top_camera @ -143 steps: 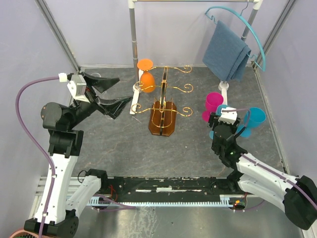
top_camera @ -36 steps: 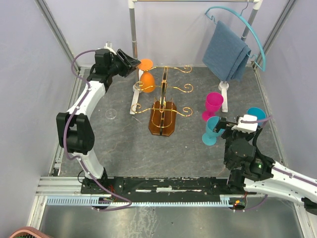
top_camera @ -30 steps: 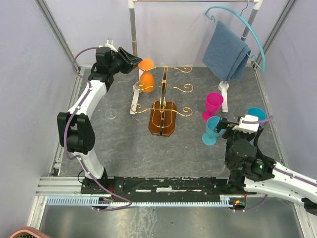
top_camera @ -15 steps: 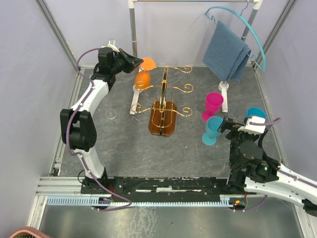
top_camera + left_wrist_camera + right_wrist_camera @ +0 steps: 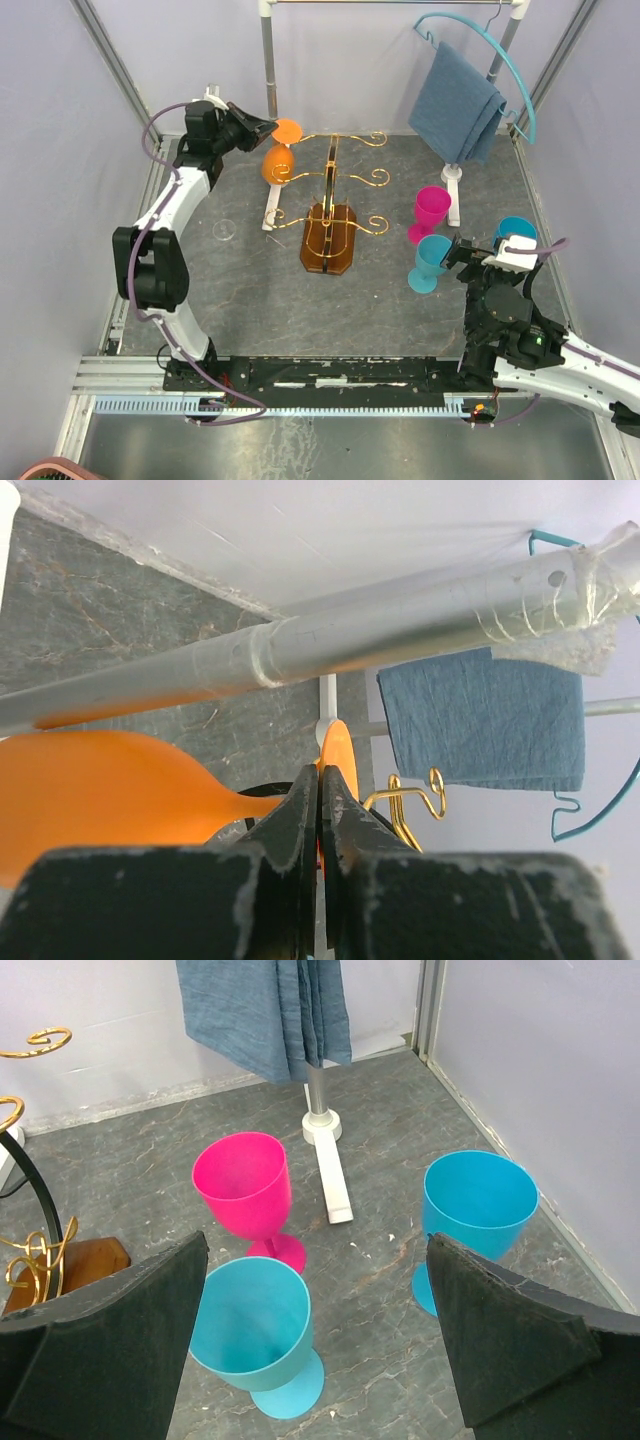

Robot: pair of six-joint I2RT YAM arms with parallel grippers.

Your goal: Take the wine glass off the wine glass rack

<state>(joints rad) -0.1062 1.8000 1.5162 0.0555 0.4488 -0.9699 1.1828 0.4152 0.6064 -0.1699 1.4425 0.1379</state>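
Wine glass (image 5: 277, 161), orange, hangs bowl down at the far-left corner of the rack (image 5: 329, 236), its foot uppermost. From above, its bowl overlaps the curled left tip of the rack's middle arm. Its foot sits just beyond the left tip of the top arm. Whether the foot rests on the wire or is clear of it cannot be told.

The left end effector (image 5: 262, 127) reaches in from the rack's left, its arm stretched far out over the surface (image 5: 250, 290). In the wrist view its two fingers (image 5: 290, 820) are pressed almost together, with only a sliver between them. They pinch the glass at its foot end. The orange foot disc stands edge-on right at the tips, and the stem runs off to the bowl on the left of that view. A gold curl of the rack shows just behind the fingertips.

The right end effector (image 5: 315, 1260) is held high, to the near right of the rack, its fingers spread wide and holding nothing. Ahead of it three more glasses stand upright on the surface to the rack's right. A pink glass (image 5: 243, 1185) is near the rack, and a teal glass (image 5: 255, 1335) stands just in front of it. A second teal glass (image 5: 478, 1200) stands further right, well apart from the rack. Beyond them, to the far right of the rack, a blue towel (image 5: 457, 98) hangs above the foot of a white stand (image 5: 327, 1165).
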